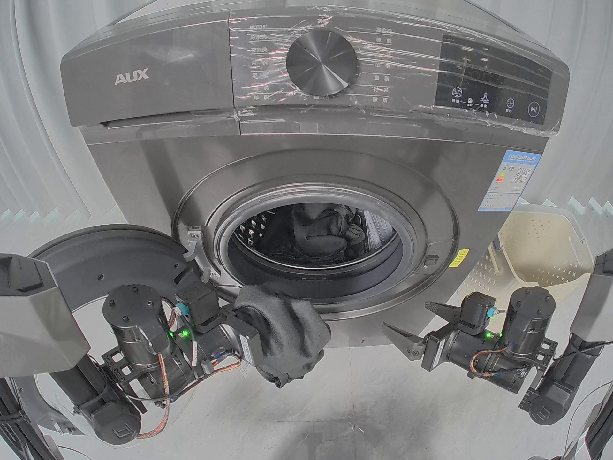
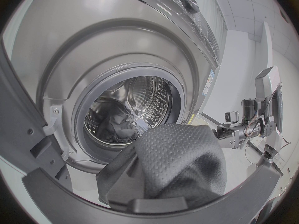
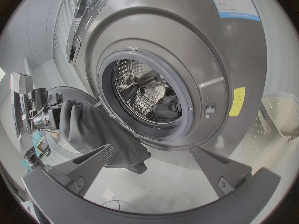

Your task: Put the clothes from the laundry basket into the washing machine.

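- The washing machine (image 1: 166, 154) was a front-loader with a smooth, grey, metallic-looking shell, and its front panel curved around a round opening.
- A brushed, round dial (image 1: 321, 62) sat in the middle of the top panel. Wrinkled clear film (image 1: 383, 52) covered the dial and the dark glossy display beside it.
- The round door (image 1: 108, 257) stood swung open on the robot's left, hinged beside the opening.
- The drum (image 2: 149, 94) was shiny metal, dotted with rows of small holes and fitted with raised ribs.
- A heap of dark clothes (image 1: 319, 228), soft and crumpled, lay at the bottom of the drum.
- The left gripper (image 1: 252, 340) pinched a dark garment (image 1: 287, 333). Its jaws were closed on the cloth and mostly buried under it.
- The dark garment was charcoal grey, with a fine pebbled weave visible in the left wrist view. It hung from the fingers in thick folds to a loose point.
- It was outside the drum, just in front of the lower left rim of the opening. Whether it touched the rim could not be told.
- The right gripper (image 1: 407, 317) hovered low in front of the machine's right side. Its wedge-shaped black jaws were spread wide, with nothing between them.
- The laundry basket (image 1: 549, 244) was cream plastic with perforated walls. It stood to the right of the machine, close to its side.
- A blue-and-white label (image 1: 517, 180) and a small yellow sticker (image 1: 458, 257) were stuck to the machine's front, right of the opening.
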{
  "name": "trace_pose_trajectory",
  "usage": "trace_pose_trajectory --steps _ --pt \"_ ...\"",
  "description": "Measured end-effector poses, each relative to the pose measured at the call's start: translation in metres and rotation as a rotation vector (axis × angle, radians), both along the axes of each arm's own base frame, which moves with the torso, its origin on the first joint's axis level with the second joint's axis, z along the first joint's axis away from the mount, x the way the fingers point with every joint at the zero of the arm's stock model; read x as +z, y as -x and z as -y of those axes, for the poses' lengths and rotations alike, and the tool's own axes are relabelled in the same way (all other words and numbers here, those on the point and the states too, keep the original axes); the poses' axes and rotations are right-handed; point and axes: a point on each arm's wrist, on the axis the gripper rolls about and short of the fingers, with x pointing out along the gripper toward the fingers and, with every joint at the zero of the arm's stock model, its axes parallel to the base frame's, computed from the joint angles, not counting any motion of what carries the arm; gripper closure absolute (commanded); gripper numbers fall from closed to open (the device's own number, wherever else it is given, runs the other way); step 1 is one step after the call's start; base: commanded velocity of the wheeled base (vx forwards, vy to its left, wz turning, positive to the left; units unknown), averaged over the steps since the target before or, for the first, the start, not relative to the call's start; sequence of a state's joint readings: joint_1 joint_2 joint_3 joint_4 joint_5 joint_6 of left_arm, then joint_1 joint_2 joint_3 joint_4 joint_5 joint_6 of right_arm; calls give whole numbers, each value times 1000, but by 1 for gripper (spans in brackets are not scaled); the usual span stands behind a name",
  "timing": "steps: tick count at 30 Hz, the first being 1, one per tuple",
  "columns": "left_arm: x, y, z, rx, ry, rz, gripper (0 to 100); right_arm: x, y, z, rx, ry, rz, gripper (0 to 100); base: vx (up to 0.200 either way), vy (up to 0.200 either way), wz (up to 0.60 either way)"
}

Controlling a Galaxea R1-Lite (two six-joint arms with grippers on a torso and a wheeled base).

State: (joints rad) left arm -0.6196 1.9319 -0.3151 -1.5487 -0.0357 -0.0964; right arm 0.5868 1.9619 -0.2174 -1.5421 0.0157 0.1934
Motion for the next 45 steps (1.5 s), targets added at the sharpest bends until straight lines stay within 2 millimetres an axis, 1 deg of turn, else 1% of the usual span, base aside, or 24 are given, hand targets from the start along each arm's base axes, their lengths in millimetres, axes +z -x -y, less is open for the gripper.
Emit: trace_pose_trajectory --steps 6,11,15,22,30,37,41,45 --pt "0 2 12 -39 5 8 100 7 18 -3 53 -3 10 0 0 0 0" --pt "-9 -9 27 -54 -16 15 100 11 26 -6 81 -8 20 0 0 0 0" --pt "-13 -27 41 -56 -3 45 100 13 31 -6 93 -11 24 0 0 0 0" --pt "-9 -60 62 -63 69 113 100 15 34 -6 101 -12 28 0 0 0 0" --pt "-17 -92 81 -47 144 116 100 18 33 -7 101 -22 42 0 0 0 0" --pt "-28 -120 88 -8 129 84 100 20 33 -8 103 -27 49 0 0 0 0" --pt "-29 -135 90 19 126 81 100 20 32 -8 103 -29 51 0 0 0 0" --pt "-26 -153 95 50 131 89 100 20 32 -9 103 -29 51 0 0 0 0"
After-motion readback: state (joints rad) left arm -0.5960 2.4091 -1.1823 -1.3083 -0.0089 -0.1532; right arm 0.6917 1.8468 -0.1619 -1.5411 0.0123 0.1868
